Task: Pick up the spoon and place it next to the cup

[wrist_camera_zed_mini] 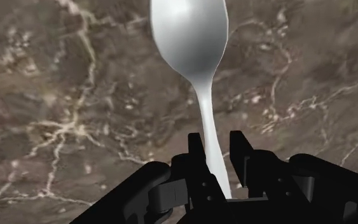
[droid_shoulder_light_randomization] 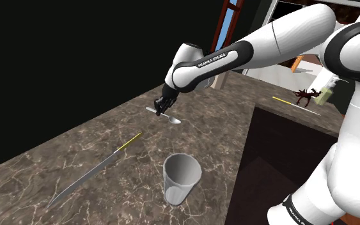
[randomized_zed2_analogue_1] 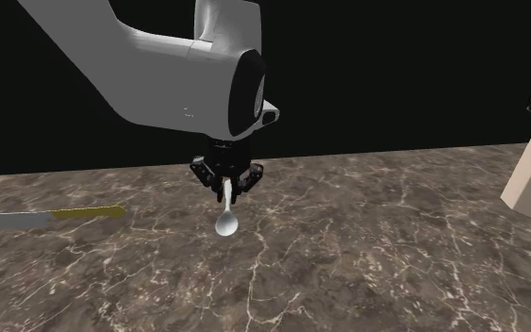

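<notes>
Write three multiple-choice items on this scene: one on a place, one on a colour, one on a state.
1. Where is the spoon?
A. inside the cup
B. at the gripper
C. across the knife

2. What colour is the knife's handle end?
A. red
B. yellow
C. blue

3. How does the cup stand?
A. upright, mouth up
B. on its side
C. upside down

Key:
1 B: in the wrist view the spoon's handle reaches into the gripper, well apart from the cup.
2 B: a yellow stretch shows in both exterior views.
3 A: its open rim faces up on the counter.
</notes>
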Robot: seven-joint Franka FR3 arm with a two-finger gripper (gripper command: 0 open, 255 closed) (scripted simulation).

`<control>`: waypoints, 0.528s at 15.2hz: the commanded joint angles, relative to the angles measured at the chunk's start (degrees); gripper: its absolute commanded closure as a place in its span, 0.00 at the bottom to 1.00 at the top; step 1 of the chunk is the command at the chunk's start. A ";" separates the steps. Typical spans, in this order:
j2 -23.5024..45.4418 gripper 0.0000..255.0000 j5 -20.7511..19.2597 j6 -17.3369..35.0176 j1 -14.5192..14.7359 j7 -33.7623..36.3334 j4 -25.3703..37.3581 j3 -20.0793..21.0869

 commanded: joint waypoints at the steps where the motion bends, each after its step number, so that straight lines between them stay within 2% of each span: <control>1: 0.00 1.00 0.00 0.00 0.00 0.00 0.00 0.00; 8: -2.94 1.00 -0.29 -4.59 -0.03 0.60 1.68 -0.11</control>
